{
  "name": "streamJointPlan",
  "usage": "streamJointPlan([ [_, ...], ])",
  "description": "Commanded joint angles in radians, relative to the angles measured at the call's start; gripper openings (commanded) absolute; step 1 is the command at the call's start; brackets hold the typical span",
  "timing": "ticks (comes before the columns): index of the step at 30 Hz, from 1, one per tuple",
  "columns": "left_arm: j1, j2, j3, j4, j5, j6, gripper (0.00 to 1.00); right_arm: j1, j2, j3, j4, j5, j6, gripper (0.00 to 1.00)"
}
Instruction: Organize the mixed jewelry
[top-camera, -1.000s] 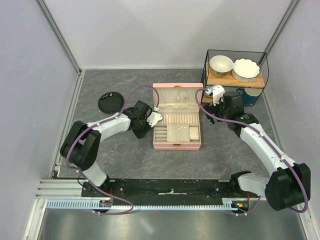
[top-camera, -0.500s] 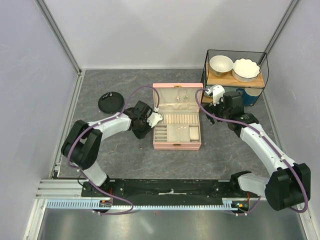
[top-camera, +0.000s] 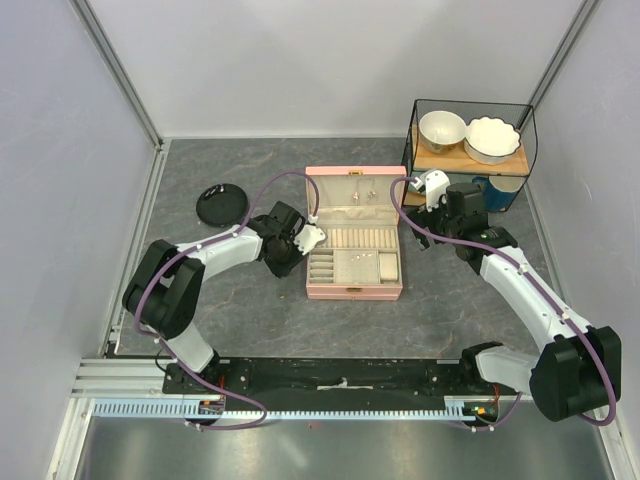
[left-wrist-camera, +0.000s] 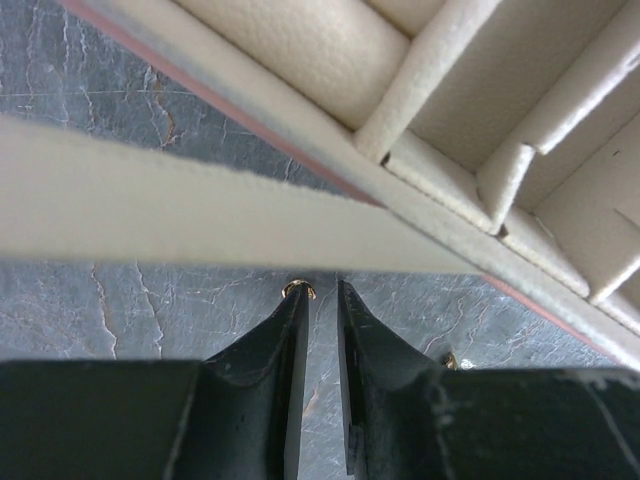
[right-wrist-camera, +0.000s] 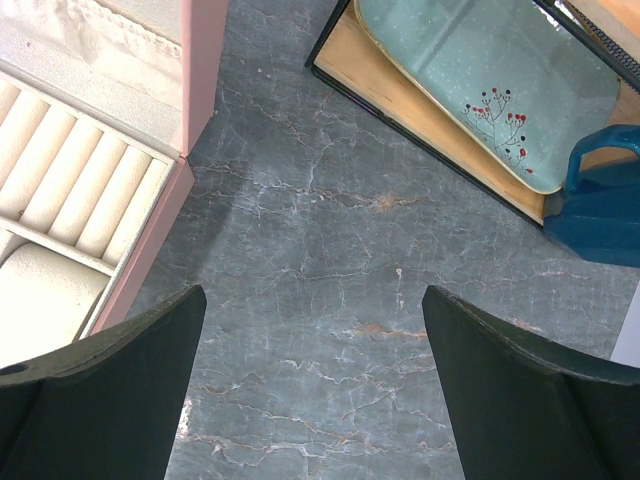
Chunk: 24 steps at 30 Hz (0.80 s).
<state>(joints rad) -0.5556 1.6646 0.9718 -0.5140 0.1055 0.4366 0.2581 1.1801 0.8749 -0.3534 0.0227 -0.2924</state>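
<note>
In the left wrist view my left gripper (left-wrist-camera: 321, 292) hangs low over the grey table beside the open pink jewelry box (left-wrist-camera: 300, 130). Its jaws stand a narrow slit apart, and only table shows between them. A tiny gold piece of the mixed jewelry (left-wrist-camera: 299, 289) sits right at the left fingertip. Another gold speck (left-wrist-camera: 450, 359) peeks out beside the right finger. From the top view, the left gripper (top-camera: 308, 238) is at the box's (top-camera: 355, 291) left edge. My right gripper (right-wrist-camera: 312, 345) is wide open over bare table, to the right of the box, with nothing in it.
A black round dish (top-camera: 221, 206) lies to the far left. A wire basket (top-camera: 470, 105) with two white bowls stands at the back right. In the right wrist view, a pale blue plate (right-wrist-camera: 490, 90) and a blue object (right-wrist-camera: 600, 200) lie by it.
</note>
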Motion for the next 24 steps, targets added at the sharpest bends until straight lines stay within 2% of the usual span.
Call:
streamJointPlan([
  [1,0.003,0.007,0.028,0.037,-0.012,-0.013,0.24,-0.002,-0.010,-0.002,0.016,-0.006,-0.001,0.98],
  [18,0.003,0.017,0.022,0.040,-0.024,-0.004,0.24,-0.002,-0.010,-0.001,0.016,-0.007,0.001,0.98],
  [24,0.003,0.011,0.021,0.037,-0.020,-0.006,0.13,-0.002,-0.011,-0.001,0.016,-0.006,0.001,0.98],
])
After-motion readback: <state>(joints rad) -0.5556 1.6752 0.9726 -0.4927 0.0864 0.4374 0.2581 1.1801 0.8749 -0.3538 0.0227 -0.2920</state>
